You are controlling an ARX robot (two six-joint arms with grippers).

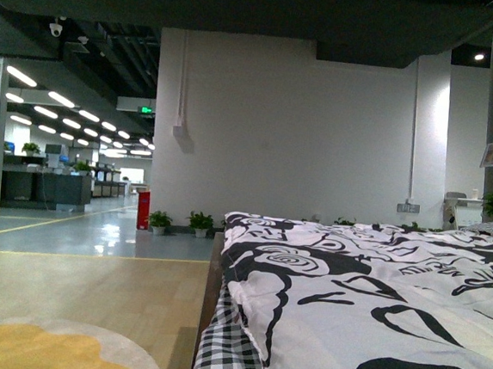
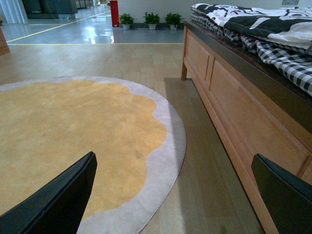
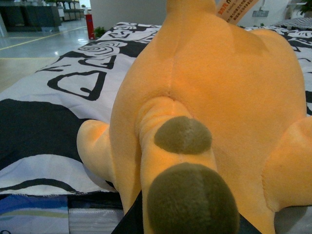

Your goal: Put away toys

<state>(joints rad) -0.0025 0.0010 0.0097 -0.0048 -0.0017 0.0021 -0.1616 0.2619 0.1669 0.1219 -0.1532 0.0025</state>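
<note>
An orange-yellow plush toy with olive-brown patches fills the right wrist view, a pale printed tag at its far end. My right gripper is shut on the plush toy near its brown-tipped limb, holding it over the black-and-white quilt. Only a dark sliver of the jaws shows under the plush. My left gripper stands open, low over the floor, with nothing between its black fingers. Neither arm nor the toy shows in the front view.
A wooden bed frame with a checked sheet runs beside the left gripper. A round yellow rug with a grey border lies on the wood floor. The quilted bed fills the front view's right; potted plants line a white wall.
</note>
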